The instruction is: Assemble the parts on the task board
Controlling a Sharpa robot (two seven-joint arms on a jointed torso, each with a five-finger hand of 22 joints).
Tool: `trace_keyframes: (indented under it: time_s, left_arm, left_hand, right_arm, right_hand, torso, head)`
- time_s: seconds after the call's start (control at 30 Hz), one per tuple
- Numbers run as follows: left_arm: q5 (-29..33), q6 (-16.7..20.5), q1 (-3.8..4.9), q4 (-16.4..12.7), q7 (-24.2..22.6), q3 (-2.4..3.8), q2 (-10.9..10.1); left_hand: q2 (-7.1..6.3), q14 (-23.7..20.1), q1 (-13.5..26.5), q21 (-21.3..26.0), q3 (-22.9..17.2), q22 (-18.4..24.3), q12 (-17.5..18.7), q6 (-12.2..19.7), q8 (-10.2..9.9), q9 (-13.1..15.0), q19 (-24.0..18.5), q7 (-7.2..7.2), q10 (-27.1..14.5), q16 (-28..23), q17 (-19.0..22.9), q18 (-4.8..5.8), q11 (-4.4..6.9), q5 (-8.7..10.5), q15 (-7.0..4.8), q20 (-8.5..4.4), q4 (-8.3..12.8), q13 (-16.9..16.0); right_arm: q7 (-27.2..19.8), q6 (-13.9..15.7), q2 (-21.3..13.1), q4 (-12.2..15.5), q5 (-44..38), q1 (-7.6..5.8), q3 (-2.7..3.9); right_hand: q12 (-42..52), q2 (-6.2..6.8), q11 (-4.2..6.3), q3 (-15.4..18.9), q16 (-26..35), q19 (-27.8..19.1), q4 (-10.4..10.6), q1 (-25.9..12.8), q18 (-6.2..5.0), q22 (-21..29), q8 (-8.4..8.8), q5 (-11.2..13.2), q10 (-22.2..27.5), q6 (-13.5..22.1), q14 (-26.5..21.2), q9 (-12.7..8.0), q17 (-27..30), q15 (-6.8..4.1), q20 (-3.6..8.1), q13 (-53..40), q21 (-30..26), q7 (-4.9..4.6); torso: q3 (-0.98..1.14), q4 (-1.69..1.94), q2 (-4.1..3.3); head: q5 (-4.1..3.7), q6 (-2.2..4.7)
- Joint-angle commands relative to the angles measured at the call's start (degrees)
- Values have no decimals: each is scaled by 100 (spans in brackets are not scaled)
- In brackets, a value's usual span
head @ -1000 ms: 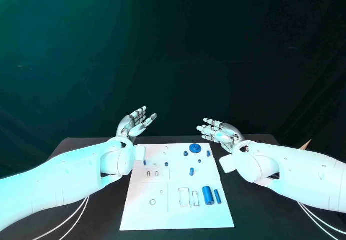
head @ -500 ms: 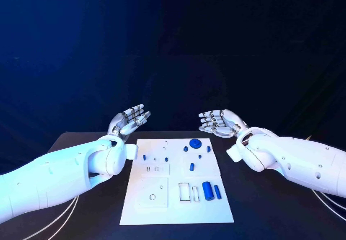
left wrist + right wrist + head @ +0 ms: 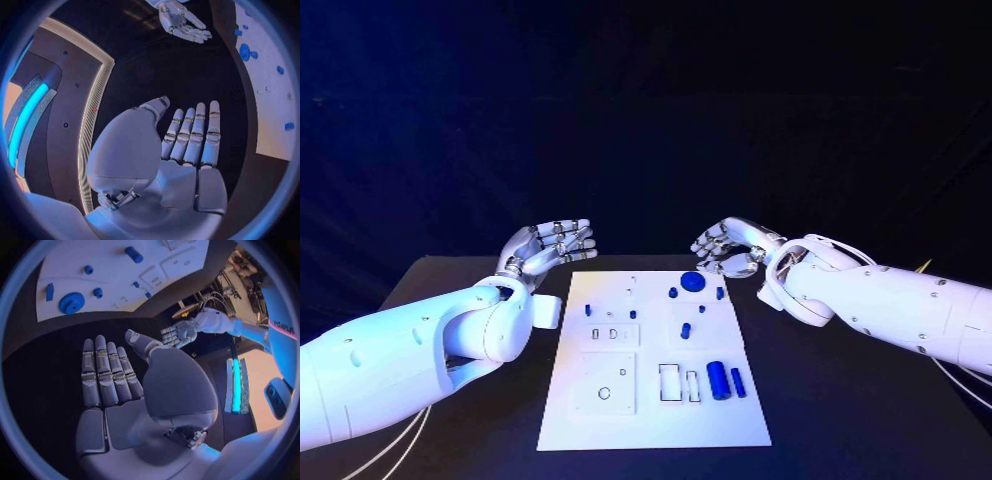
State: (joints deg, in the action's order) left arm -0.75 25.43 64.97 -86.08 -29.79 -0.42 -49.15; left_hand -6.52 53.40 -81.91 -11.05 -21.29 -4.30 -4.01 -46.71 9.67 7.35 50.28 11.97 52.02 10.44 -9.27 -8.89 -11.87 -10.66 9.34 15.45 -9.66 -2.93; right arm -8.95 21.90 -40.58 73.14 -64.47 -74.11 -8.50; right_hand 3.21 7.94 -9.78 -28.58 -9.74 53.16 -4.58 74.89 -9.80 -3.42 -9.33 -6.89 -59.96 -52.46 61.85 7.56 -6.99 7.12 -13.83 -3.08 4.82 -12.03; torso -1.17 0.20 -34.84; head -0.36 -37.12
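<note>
The white task board [image 3: 646,420] lies in the middle of the black table. On it are blue parts: a round disc [image 3: 691,283] at the far end, two cylinders [image 3: 715,380] side by side nearer me, and several small pieces such as a short peg [image 3: 685,332]. My left hand [image 3: 548,245] hovers beyond the board's far left corner, fingers apart, holding nothing. Above the far right corner, close to the disc, my right hand [image 3: 733,245] is also empty, fingers loosely bent. The left wrist view shows my left hand [image 3: 181,145] flat; the right wrist view shows my right hand [image 3: 119,380] spread, with the disc [image 3: 72,302] beyond it.
Bare black tabletop [image 3: 862,400] lies on both sides of the board. White cables [image 3: 401,440] trail under the left arm near the table's front. A dark curtain hangs behind the table.
The left hand has drifted slightly left with its fingers bending forward. The right hand has tipped its fingers down towards the board's far right corner. No part has moved.
</note>
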Motion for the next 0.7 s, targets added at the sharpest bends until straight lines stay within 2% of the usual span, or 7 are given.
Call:
trace_keyframes:
  time_s: [0.03,0.3,0.47,0.5,0.57,0.67,0.7]
  left_arm:
    - [-43,-85,50,-222,10,15,-92]
    - [-71,-136,180,-606,22,23,-226]
    - [-76,-141,257,-767,31,26,-298]
    - [-76,-140,271,-795,33,26,-313]
    - [-77,-141,293,-835,34,27,-335]
    - [-77,-138,323,-883,37,30,-367]
    - [-77,-136,333,-900,39,31,-380]
  left_hand:
    - [-76,53,11,-100,-278,-109,-74,-74,84,86,119,178,176,106,-114,-173,53,-109,-29,-28,-29,-87]
    - [-124,86,31,-319,-346,-191,1,-88,81,77,447,170,224,103,-230,-165,66,-103,-64,-128,20,-80]
    - [-134,117,37,-393,-357,-222,13,-97,84,76,530,162,239,117,-279,-161,75,-101,-80,-158,41,-80]
    - [-135,120,38,-398,-357,-224,14,-97,84,76,536,162,240,119,-283,-160,75,-100,-82,-160,43,-80]
    - [-140,143,44,-433,-358,-240,19,-97,83,74,570,161,241,133,-310,-159,77,-99,-90,-174,52,-80]
    - [-141,145,44,-438,-359,-242,20,-97,82,74,574,160,241,135,-313,-158,78,-99,-91,-176,53,-79]
    - [-141,145,44,-438,-359,-242,20,-97,82,74,574,160,241,135,-313,-158,78,-99,-91,-176,53,-79]
  right_arm:
    - [338,-242,61,-23,-734,-52,7]
    - [856,-531,234,-148,-1822,-157,21]
    - [903,-572,327,-191,-2059,-177,24]
    - [905,-580,344,-197,-2084,-179,24]
    - [909,-598,378,-216,-2122,-182,25]
    - [924,-642,428,-250,-2175,-184,25]
    - [929,-657,449,-264,-2206,-184,25]
  right_hand:
    - [43,267,199,-371,-312,816,19,-21,-76,-146,-193,-96,-595,-316,739,187,-396,-249,252,-91,299,102]
    - [45,348,370,-10,-1145,1823,61,56,-62,-561,-163,-96,-743,-452,1815,315,-1369,-569,722,-111,1067,223]
    - [29,372,420,76,-1729,2171,104,48,-43,-920,-118,-103,-751,-517,2174,377,-1976,-672,870,-126,1603,264]
    - [64,402,406,85,-2355,2308,123,41,-21,-1111,-94,-108,-559,-532,2370,401,-2404,-669,889,-117,1874,259]
    - [39,429,400,-12,-4572,2218,207,38,13,-1649,-20,-110,-468,-551,2218,485,-4310,-636,889,-150,2497,238]
    - [46,464,380,-67,-5415,2225,250,43,91,-2591,17,-106,-399,-543,2183,548,-5013,-614,863,-159,3370,226]
    - [45,474,387,-91,-5863,2333,273,43,155,-3201,33,-107,-376,-533,2280,577,-5427,-613,843,-163,3928,219]
  torso:
    - [-26,88,-179]
    - [-55,217,-389]
    - [-72,263,-480]
    - [-75,270,-494]
    - [-86,296,-528]
    - [-95,327,-563]
    - [-100,333,-574]
  head:
    - [-65,42]
    - [-150,89]
    - [-204,106]
    - [-210,108]
    - [-225,107]
    - [-248,114]
    - [-251,112]
